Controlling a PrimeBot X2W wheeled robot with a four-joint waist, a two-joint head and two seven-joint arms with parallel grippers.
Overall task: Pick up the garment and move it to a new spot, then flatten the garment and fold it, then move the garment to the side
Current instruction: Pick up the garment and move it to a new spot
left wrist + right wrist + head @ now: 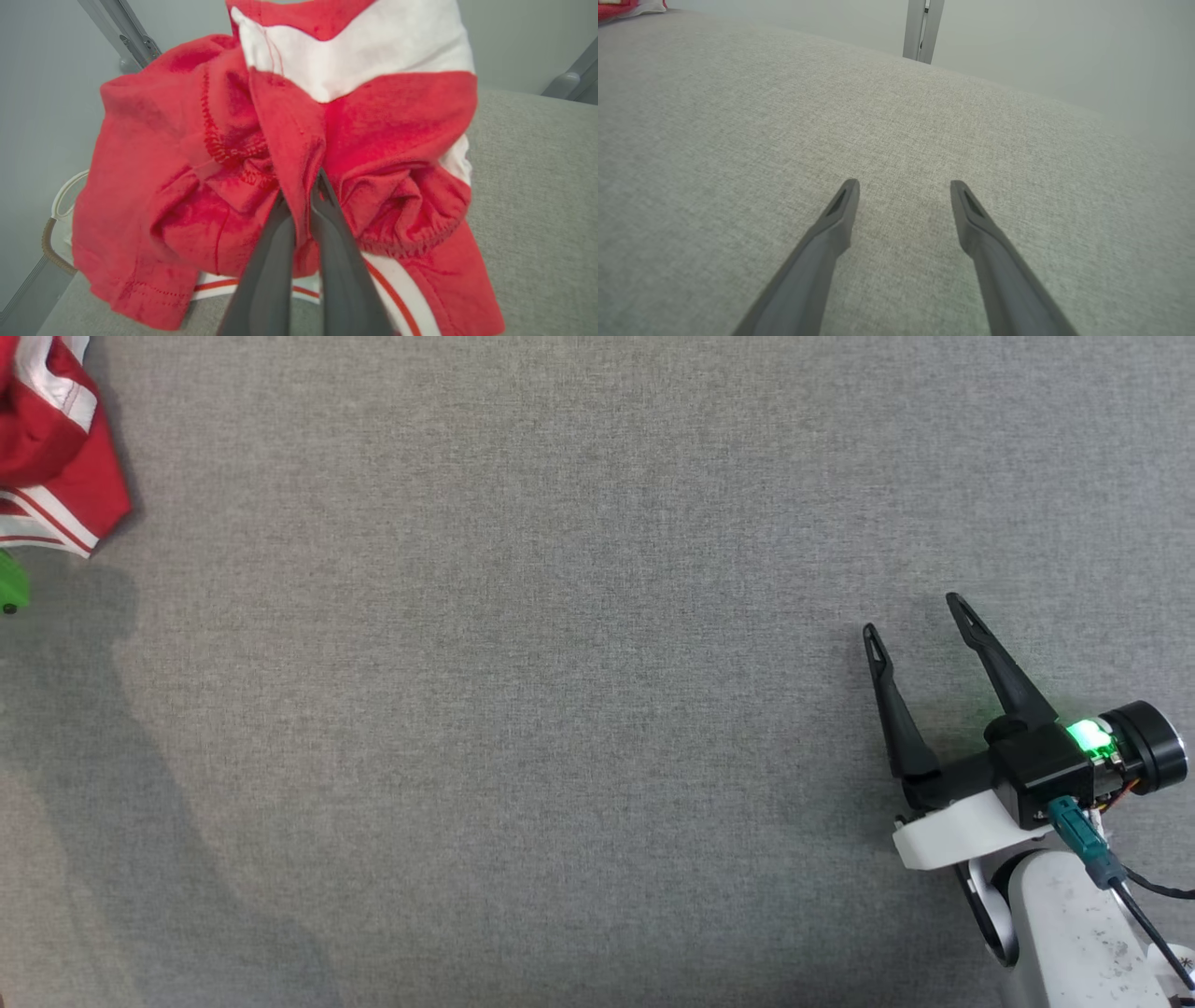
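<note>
A red garment with white stripes (56, 448) lies bunched at the far left top corner of the grey table in the head view. The left wrist view has the garment (387, 135) close up, crumpled, and my left gripper (301, 191) is shut on a fold of its red cloth. A small bit of the garment (616, 7) appears at the top left of the right wrist view. My right gripper (920, 616) stands open at the lower right of the head view, over bare table, far from the garment. Its fingers (843, 205) hold nothing between them.
The grey cloth-covered table (560, 709) stretches wide between the garment and my right gripper. A green object (11, 583) peeks in at the left edge, below the garment. A metal post (922, 28) stands beyond the table's far edge. A white cable loop (60, 205) lies past the table's left edge.
</note>
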